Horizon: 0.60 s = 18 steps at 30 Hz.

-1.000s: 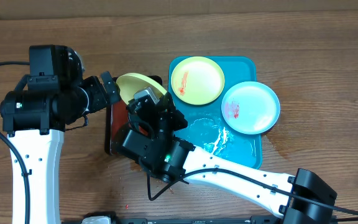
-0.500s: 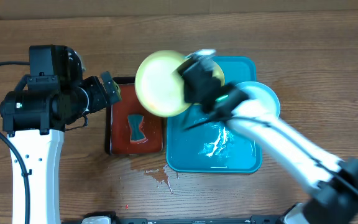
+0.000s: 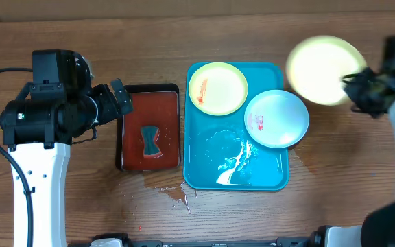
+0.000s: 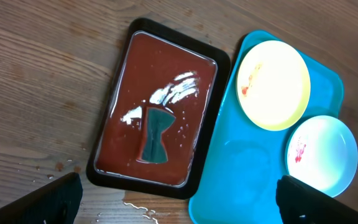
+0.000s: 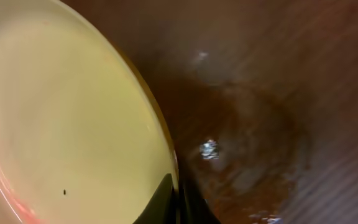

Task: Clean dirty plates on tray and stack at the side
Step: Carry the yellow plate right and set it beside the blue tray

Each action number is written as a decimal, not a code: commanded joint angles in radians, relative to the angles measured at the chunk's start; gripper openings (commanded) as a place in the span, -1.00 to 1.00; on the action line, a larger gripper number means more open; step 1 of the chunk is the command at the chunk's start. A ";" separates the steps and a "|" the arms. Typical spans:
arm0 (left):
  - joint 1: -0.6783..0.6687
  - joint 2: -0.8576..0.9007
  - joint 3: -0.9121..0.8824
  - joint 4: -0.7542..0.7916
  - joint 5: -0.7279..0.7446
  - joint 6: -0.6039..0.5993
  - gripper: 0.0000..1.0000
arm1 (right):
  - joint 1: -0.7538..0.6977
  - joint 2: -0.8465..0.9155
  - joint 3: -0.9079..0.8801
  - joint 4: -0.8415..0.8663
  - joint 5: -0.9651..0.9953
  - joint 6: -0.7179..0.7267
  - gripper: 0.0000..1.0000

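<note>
Left of the right end effector (image 3: pixel 354 84), its grasped yellow-green plate (image 3: pixel 319 68) has swung from black tray (image 3: pixel 149 88) past turquoise tray (image 3: pixel 208 171); setting it down on the table seems next.

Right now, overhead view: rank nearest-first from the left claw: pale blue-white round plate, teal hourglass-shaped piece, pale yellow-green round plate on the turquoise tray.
1. Teal hourglass-shaped piece, in the black tray beside the left claw.
2. Pale yellow-green plate, turquoise tray upper-left corner.
3. Pale blue-white plate, tray's right edge.
</note>
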 commanded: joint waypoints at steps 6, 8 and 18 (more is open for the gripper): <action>0.006 0.008 0.015 -0.002 -0.011 0.029 1.00 | -0.200 0.078 -0.239 0.122 -0.029 0.008 -0.92; 0.006 0.008 0.015 -0.002 -0.011 0.029 1.00 | -0.204 0.078 -0.303 0.164 -0.027 0.007 -0.92; 0.005 0.009 0.015 -0.002 -0.011 0.029 1.00 | -0.127 0.064 -0.398 0.225 -0.039 -0.039 -0.08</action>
